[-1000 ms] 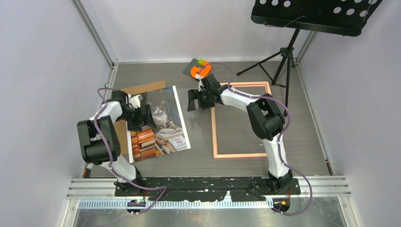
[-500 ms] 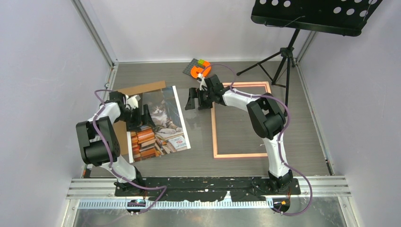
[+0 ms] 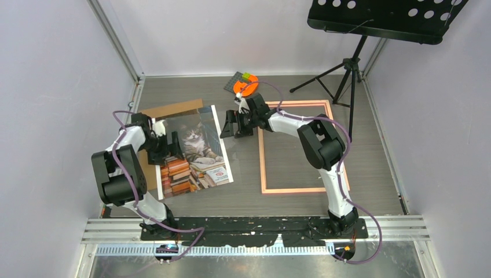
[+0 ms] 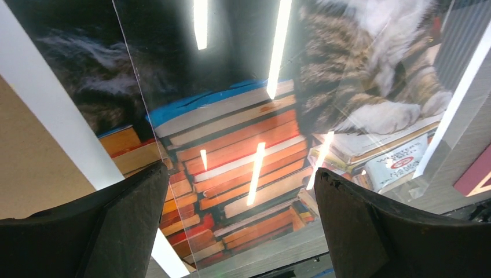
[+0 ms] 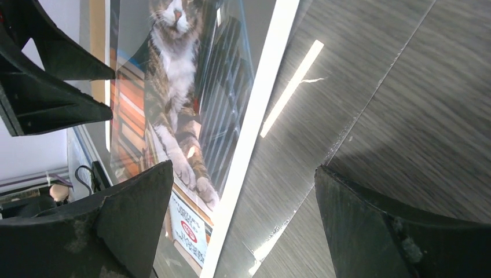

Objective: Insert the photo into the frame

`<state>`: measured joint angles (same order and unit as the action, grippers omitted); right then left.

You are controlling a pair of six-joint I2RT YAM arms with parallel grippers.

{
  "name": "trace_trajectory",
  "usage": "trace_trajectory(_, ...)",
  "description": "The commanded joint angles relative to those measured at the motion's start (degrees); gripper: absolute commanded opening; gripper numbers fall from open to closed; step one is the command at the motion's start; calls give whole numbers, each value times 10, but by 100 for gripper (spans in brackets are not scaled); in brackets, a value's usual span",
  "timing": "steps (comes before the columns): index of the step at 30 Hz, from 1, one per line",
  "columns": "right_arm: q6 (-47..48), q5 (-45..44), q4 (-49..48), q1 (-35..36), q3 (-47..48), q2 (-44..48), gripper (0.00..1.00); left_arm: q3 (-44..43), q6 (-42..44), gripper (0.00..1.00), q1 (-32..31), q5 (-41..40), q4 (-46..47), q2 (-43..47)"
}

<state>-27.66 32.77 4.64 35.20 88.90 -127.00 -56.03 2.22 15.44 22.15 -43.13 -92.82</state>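
Photo (image 3: 200, 156): flat on table (image 3: 249, 197), left of centre, well apart from frame (image 3: 262, 162). Not yet inside.

Far left: brown board (image 3: 173, 108) under the photo's left and far edges, partly covered by it.

Left gripper (image 3: 166, 145): over the photo's left half, above the stacked books. Jaws wide apart, nothing between them. Cannot tell whether the fingertips touch the paper.

Handling, as judged: thin paper print, so light, floppy and easily creased. Glossy face with strong lamp glare, likely slippery to the pads. Possibly a clear sheet lying over it: faint straight edge in left wrist view, not certain. Best hold: white border on the right long side or a near corner, clear of the board. Pinch only once an edge is lifted. Support at both ends if carried, to avoid sag.

Orientation: long axis far to near, near end swung slightly right. Cat at far end, books at near end, picture top pointing away from the arm bases.

Right gripper (image 3: 233, 124): just right of the middle of the photo's right long edge, aimed at it, jaws fully spread, empty.

Frame: right of centre, pink, flat, long axis also far to near, nearly parallel to the photo.
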Motion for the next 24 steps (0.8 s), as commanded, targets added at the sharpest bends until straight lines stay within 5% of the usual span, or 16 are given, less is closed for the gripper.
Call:
trace_trajectory(1, 2, 29, 42, 26, 11, -27, 98, -8, 3, 98, -1, -25, -7, 6)
trace_trajectory(16, 94, -124, 146, 18, 8, 36, 95, -4, -9, 96, -1, -41, 7, -17)
trace_trajectory(24, 92, -100, 139, 22, -17, 38, 95, 5, -12, 91, -1, -15, 15, -23)
